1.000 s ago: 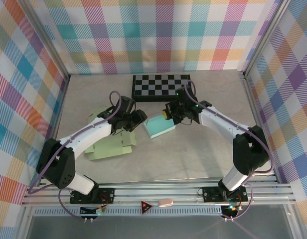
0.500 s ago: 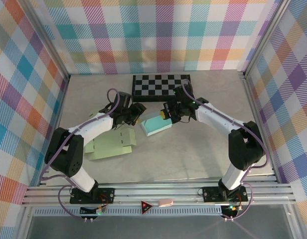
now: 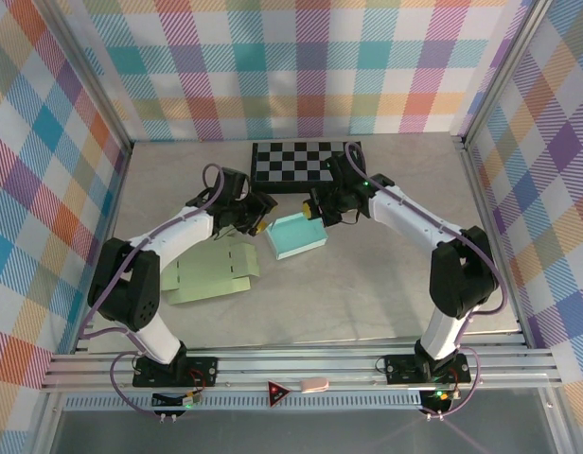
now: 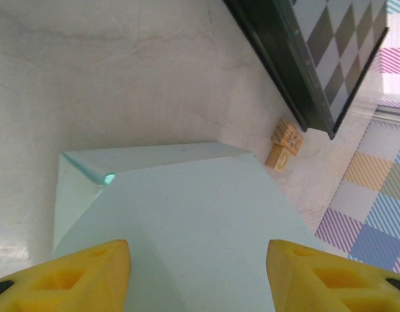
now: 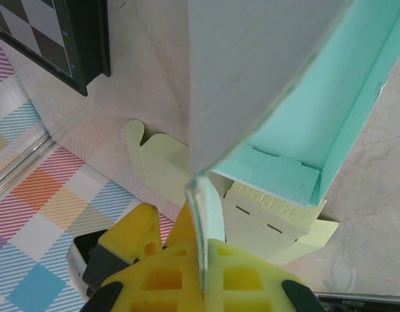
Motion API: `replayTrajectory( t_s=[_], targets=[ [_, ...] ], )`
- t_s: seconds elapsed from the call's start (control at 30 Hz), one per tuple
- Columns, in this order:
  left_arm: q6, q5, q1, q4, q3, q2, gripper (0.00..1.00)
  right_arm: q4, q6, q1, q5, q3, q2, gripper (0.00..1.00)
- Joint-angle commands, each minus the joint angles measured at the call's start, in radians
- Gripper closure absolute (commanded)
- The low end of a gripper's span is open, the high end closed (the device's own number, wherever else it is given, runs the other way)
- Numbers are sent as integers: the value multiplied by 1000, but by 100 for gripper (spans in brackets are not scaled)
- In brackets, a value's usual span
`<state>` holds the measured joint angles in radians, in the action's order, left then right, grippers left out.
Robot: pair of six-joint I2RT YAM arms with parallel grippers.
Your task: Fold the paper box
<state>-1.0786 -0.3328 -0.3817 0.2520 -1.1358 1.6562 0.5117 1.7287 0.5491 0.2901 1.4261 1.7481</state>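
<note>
The teal paper box (image 3: 299, 238) lies open-topped on the table just in front of the checkerboard. My right gripper (image 3: 315, 208) is at its back edge, shut on a thin upright wall of the box (image 5: 203, 214), which is pinched between the yellow fingers (image 5: 252, 279). The teal inside of the box (image 5: 343, 110) shows beyond. My left gripper (image 3: 257, 221) is at the box's left corner and stands open. Its two yellow fingertips (image 4: 70, 276) flank a pale outer face of the box (image 4: 187, 208), with no visible squeeze on it.
A black-framed checkerboard (image 3: 306, 163) lies just behind the box. A flat pale-green cardboard blank (image 3: 211, 274) lies to the front left, under my left arm. Small tan blocks (image 4: 284, 144) sit by the board's edge. Metal frame posts and plaid walls ring the table.
Both grippers have moved a little toward the checkerboard, and the box has shifted and turned slightly with them. The right gripper's hold on the wall is unchanged.
</note>
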Motion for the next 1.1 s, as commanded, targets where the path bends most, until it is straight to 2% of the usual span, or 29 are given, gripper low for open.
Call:
replayTrajectory(
  t_s=[0.0, 0.1, 0.23, 0.53, 1.07],
  targets=[
    [40, -38, 17, 143, -56, 11, 43, 83, 21, -3, 21, 52, 27, 100],
    [66, -35, 30, 200, -81, 10, 42, 97, 11, -6, 29, 72, 41, 100],
    [36, -90, 32, 175, -75, 27, 42, 90, 16, -6, 32, 70, 47, 100],
    [-71, -136, 28, 54, -49, 42, 42, 85, 26, -5, 43, 89, 62, 100],
    [-121, -161, 1, 34, -90, 55, 42, 172, 102, -6, 75, 193, 72, 100]
  ],
)
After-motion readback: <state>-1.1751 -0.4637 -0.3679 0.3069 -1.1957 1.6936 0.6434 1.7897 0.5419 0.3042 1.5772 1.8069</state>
